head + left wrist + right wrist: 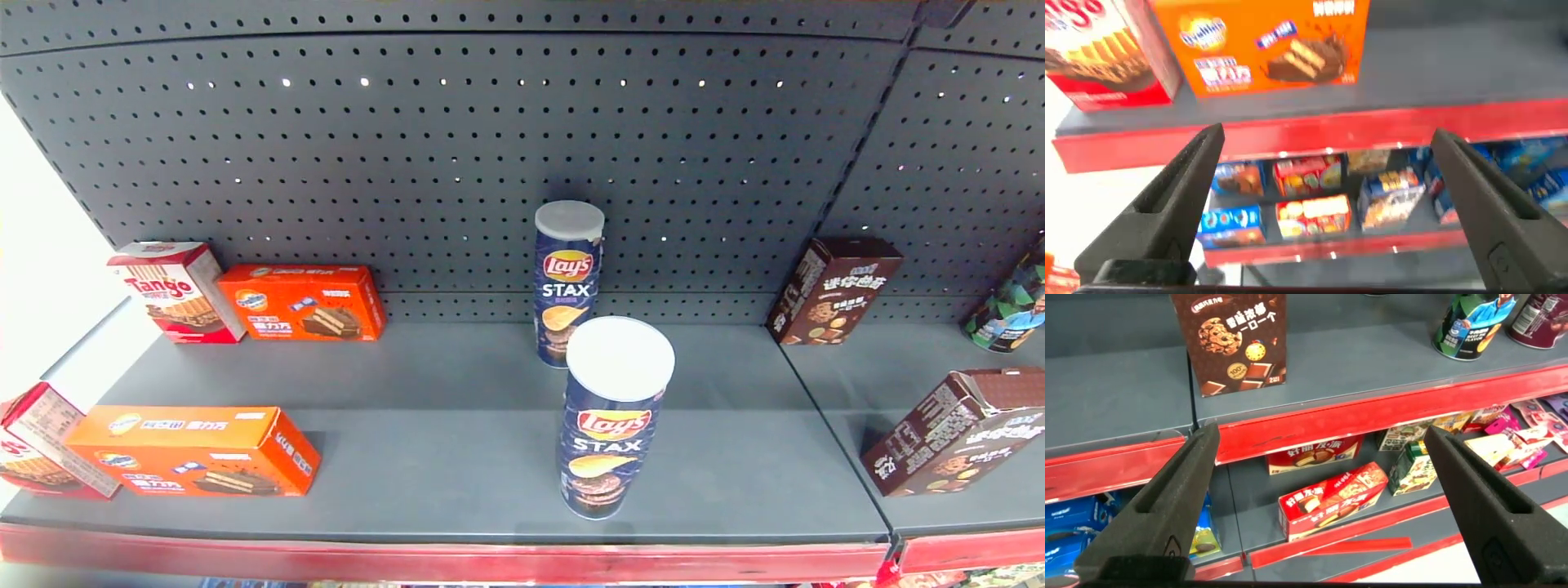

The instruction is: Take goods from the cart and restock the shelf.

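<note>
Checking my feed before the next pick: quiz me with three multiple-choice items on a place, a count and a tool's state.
1. Where does the nearer chip can stand?
A. against the pegboard
B. near the shelf's front edge
C. on an orange box

2. How many orange boxes show in the head view?
A. one
B. two
C. four

3. The left tool is:
A. shut on a can
B. shut on a box
C. open, empty

Answers: 1 B, it stands close to the red lip; 2 B, one back left, one front left; 3 C, its fingers are spread, nothing between.
</note>
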Available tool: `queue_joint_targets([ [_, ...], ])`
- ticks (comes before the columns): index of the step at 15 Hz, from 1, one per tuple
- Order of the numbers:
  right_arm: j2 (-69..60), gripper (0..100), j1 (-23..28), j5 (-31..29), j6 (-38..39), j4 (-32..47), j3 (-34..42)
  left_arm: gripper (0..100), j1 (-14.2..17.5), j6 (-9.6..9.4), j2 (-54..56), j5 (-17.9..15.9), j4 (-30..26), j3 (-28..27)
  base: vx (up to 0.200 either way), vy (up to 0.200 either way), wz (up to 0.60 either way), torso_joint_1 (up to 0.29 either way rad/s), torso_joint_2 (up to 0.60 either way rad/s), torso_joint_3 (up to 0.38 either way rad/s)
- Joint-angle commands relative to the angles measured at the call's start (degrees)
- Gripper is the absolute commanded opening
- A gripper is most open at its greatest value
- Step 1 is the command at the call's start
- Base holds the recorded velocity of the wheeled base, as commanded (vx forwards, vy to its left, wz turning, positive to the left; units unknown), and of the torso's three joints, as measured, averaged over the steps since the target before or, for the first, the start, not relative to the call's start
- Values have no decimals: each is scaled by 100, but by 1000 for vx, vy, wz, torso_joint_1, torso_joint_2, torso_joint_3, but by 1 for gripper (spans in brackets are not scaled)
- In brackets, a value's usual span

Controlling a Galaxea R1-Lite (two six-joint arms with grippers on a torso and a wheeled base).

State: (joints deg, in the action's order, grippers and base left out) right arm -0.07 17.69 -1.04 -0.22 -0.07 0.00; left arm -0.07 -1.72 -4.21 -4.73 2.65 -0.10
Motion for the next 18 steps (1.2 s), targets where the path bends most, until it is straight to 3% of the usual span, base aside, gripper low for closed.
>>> queue_joint_targets([
  [1, 7, 100, -2, -2, -4, -1, 0, 100, 7, -30, 421, 16, -10, 10, 0, 0, 0, 0, 0, 0],
  [6, 7, 100, -2, -2, -4, -1, 0, 100, 7, -39, 421, 121, -115, 10, 0, 0, 0, 0, 0, 0],
  [7, 7, 100, -2, -2, -4, -1, 0, 100, 16, -13, 421, 789, -352, -8, 0, 0, 0, 0, 0, 0],
  [8, 7, 100, -2, -2, -4, -1, 0, 100, 16, 119, 421, 1176, -308, 1, 0, 0, 0, 0, 0, 0],
  [10, 7, 100, -2, -2, -4, -1, 0, 100, -10, 40, 421, 956, -291, 1, 0, 0, 0, 0, 0, 0],
  [18, 7, 100, -2, 25, -13, -1, 0, 100, -1, 84, 421, 930, -265, 10, 0, 0, 0, 0, 0, 0],
])
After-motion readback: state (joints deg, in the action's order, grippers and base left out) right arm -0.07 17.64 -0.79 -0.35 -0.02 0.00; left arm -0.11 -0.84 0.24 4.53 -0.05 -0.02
